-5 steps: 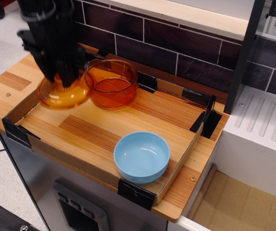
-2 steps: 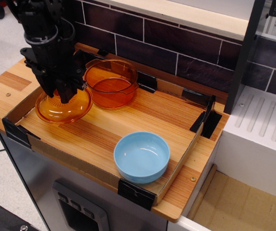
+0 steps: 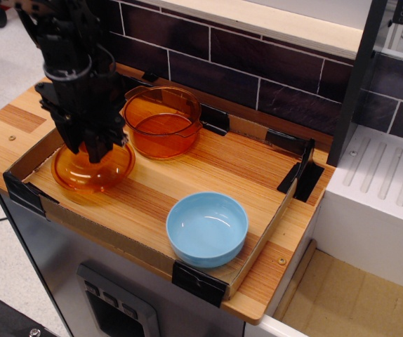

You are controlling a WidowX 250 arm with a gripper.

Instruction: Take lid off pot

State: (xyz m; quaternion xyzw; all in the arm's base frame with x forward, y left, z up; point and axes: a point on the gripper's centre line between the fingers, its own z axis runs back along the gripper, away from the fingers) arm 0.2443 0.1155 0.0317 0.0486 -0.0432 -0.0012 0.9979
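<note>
Lowered since the earlier frames, the lid (image 3: 93, 168) now hangs just above the wooden board at the left end of the tray, where a second ago it hung tilted above the surface. It is a round, shallow-domed piece of translucent amber-orange glass, and the wood grain shows faintly through its rim. The gripper (image 3: 96, 151) stands straight over its centre, black and bulky, so the middle of the dome is largely hidden behind it; the fingers are still clamped on the knob. Just to the right, nearly touching the lid's edge, stands the pot (image 3: 163, 123), uncovered, of the same amber glass, with a small handle visible on the rim at its right side and its left side partly masked by the arm. Both are inside the cardboard tray (image 3: 261, 242), whose low walls are held at the corners by black clips. Well apart from them, near the tray's front right corner, sits the light blue bowl (image 3: 207, 229), upright. Behind the tray runs a dark tiled wall (image 3: 258, 63), and the arm's upper part is cut off by the top edge.
</note>
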